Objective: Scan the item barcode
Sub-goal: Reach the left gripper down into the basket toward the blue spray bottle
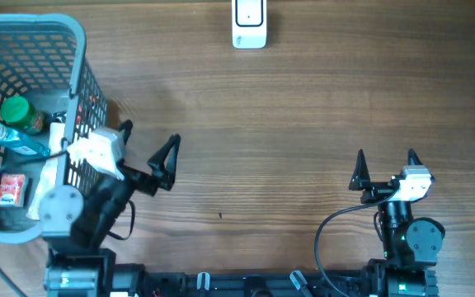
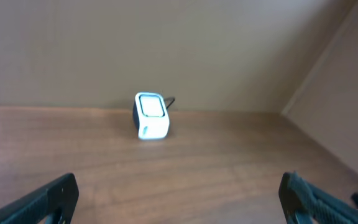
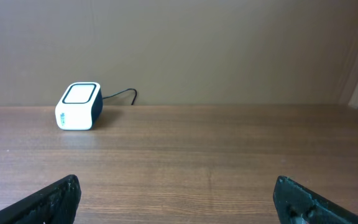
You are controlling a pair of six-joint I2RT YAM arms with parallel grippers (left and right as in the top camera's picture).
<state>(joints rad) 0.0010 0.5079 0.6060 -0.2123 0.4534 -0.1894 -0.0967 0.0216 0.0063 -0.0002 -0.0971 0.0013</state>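
Note:
The white barcode scanner point(image 1: 249, 25) stands at the table's far edge; it also shows as the scanner point(image 2: 150, 116) in the left wrist view and the scanner point(image 3: 78, 106) in the right wrist view. Possible items lie in the grey mesh basket point(image 1: 79, 49) at left: a green-capped bottle point(image 1: 19, 114), a blue bottle point(image 1: 15, 140) and a red box point(image 1: 11, 191). My left gripper point(image 1: 148, 142) point(image 2: 179, 194) hangs open and empty just right of the basket. My right gripper point(image 1: 386, 158) point(image 3: 176, 199) stands open and empty at the near right.
Bare wooden table point(image 1: 270, 124) lies between both grippers and the scanner. A thin black cable point(image 3: 120, 94) runs from the scanner's back. A plain wall rises behind the table, with a corner at right point(image 2: 316, 74).

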